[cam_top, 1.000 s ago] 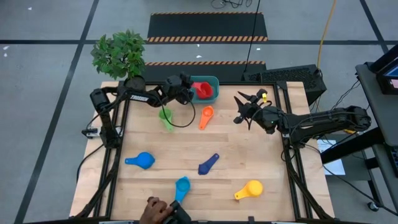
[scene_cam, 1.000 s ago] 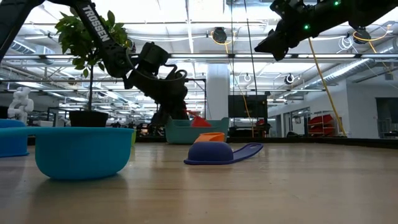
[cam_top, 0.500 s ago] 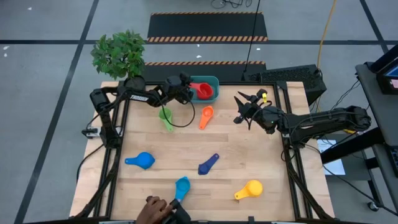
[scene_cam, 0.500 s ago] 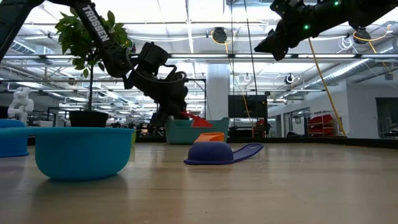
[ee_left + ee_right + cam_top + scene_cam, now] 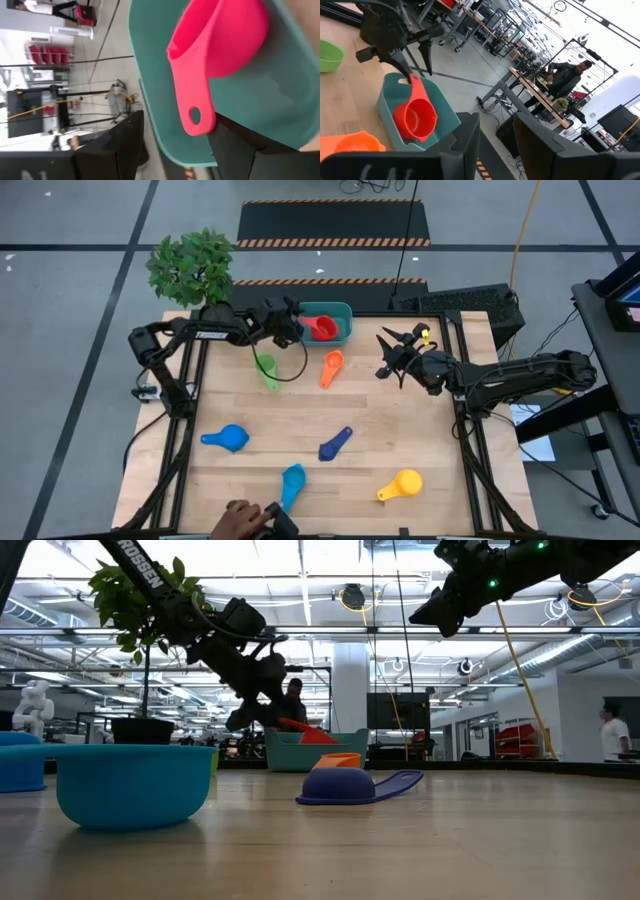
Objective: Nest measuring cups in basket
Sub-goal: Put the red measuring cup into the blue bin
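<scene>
Left end effector [image 5: 291, 326], open beside the basket [image 5: 343, 311] at the table's far edge, has the red cup [image 5: 321, 328] deposited; green cup [image 5: 266, 368] likely next.

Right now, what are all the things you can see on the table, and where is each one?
Basket: one, teal, back edge of table.
Red cup: one, in the basket, handle toward the left gripper.
Green cup: one, near the basket's front left.
Orange cup: one, in front of the basket.
Dark blue cup: one, middle of table.
Light blue cups: two, front left and front edge.
Yellow cup: one, front right.
Plant: one, green, back left corner.
Left gripper: open, beside the red cup's handle.
Right gripper: raised, right of the basket.
</scene>
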Motion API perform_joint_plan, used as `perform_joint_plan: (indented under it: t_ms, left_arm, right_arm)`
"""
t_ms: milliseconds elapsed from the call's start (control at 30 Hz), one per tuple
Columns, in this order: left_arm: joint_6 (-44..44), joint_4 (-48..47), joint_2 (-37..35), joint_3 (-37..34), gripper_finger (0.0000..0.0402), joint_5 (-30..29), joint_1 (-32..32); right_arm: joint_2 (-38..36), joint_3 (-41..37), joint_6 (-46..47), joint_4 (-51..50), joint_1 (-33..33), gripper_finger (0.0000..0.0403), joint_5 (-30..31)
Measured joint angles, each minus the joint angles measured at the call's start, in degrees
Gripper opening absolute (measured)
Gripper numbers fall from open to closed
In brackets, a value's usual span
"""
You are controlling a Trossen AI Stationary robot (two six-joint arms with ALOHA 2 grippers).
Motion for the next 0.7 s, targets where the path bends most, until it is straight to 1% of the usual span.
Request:
perform_joint_plan:
  t_ms: [133, 233, 333, 400, 567, 633, 700]
  left_arm:
    - [-4.06, -2.60, -0.52, 0.07, 0.0214, 2.10, -0.10]
    - [-7.64, -9.01, -0.48, 1.71, 0.0214, 4.15, 0.03]
    - [-11.71, -16.50, -0.51, 4.88, 0.0214, 5.73, 0.35]
    - [-14.24, -18.67, -0.48, 6.28, 0.0213, 5.93, 0.36]
    - [-17.50, -22.42, -0.51, 10.01, 0.0191, 6.97, 0.56]
    - [-19.02, -23.97, -0.48, 10.85, 0.0180, 8.89, 0.75]
    - [-21.25, -26.04, -0.48, 12.02, 0.0170, 12.15, 1.11]
  right_arm:
    - [0.00, 0.00, 0.08, 0.00, 0.00, 0.0114, 0.00]
    - [0.00, 0.00, 0.10, 0.02, 0.00, 0.0114, -0.01]
    - [0.00, 0.00, 0.10, 0.02, 0.00, 0.0114, -0.04]
    - [0.00, 0.00, 0.10, 0.02, 0.00, 0.0114, -0.04]
    - [0.00, 0.00, 0.10, 0.02, 0.00, 0.0114, -0.07]
    - [0.00, 0.00, 0.10, 0.02, 0.00, 0.0114, -0.09]
    - [0.00, 0.00, 0.12, 0.02, 0.00, 0.0114, -0.09]
